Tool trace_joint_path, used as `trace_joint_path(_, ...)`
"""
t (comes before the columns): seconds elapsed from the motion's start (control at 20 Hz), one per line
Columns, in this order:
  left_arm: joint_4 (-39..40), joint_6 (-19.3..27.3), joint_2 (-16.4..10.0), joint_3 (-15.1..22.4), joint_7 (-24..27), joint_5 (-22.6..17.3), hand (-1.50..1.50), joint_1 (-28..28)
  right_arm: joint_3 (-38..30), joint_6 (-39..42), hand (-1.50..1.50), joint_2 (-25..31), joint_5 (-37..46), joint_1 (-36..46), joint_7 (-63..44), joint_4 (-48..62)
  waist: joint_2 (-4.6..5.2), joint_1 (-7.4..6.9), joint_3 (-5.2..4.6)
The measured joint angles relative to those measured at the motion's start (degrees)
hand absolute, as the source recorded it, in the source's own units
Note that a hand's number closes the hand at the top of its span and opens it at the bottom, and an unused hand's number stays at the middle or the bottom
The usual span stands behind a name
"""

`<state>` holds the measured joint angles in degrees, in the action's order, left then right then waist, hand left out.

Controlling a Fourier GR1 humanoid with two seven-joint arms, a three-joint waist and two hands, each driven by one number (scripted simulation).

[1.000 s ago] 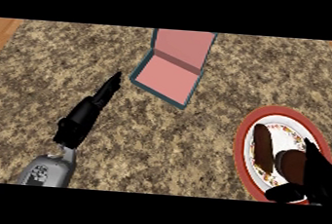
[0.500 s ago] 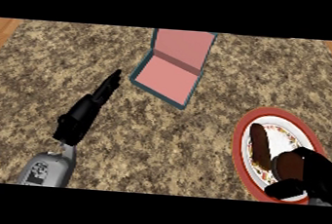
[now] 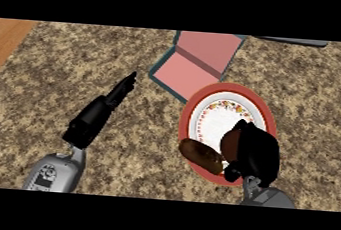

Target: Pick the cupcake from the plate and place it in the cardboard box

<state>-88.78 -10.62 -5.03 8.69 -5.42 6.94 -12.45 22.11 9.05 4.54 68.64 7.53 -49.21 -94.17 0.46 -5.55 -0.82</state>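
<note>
The red-rimmed plate lies right of centre, its upper rim at the near corner of the open cardboard box, which has a pink inside and a raised lid. A dark brown item lies on the plate's lower left rim. The brown cupcake sits under my right hand. That hand rests on the plate's lower right with its fingers curled against the cupcake. My left hand is stretched out flat on the counter to the left, pointing toward the box and holding nothing.
The speckled stone counter runs around everything. A strip of wooden floor shows past its left edge. A dark object lies at the far edge, right of the box lid.
The plate has slid left and away from me, ending against the box. My right hand came with it and now covers part of the cupcake. The left hand has barely moved.
</note>
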Motion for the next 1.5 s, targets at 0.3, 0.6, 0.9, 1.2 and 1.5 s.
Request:
trace_joint_path(0.3, 1.30, -0.26, 0.95, 0.89, -0.05, 0.27, 0.00, -1.72, 12.23, -1.59, 1.50, -3.24, 2.90, 16.09, -9.95, 7.43, 0.26, -1.29, 0.53)
trace_joint_path(0.6, 2.52, -0.18, 1.09, 0.35, -0.37, 0.21, 0.00, -2.84, 19.43, -3.05, 1.50, -3.59, -1.20, 30.68, -15.49, 10.70, -0.03, -0.96, 0.64)
trace_joint_path(0.9, 3.71, -0.29, 0.77, -0.58, -0.10, 0.01, 0.00, -3.74, 22.54, -3.67, 1.50, -3.50, -6.57, 43.00, -19.05, 9.48, -0.47, -0.46, 0.61)
trace_joint_path(1.2, 4.21, 0.15, 0.95, -0.53, 0.43, 0.43, 0.00, -3.03, 20.61, -5.07, 1.50, -3.39, -7.74, 51.73, -21.44, 10.33, -0.79, 0.14, 0.58)
trace_joint_path(1.5, 4.30, 0.16, 0.36, -1.20, 0.70, 0.43, 0.00, -2.55, 16.72, -6.08, 1.50, -3.38, -7.59, 57.64, -22.08, 14.01, -0.91, 1.06, 0.58)
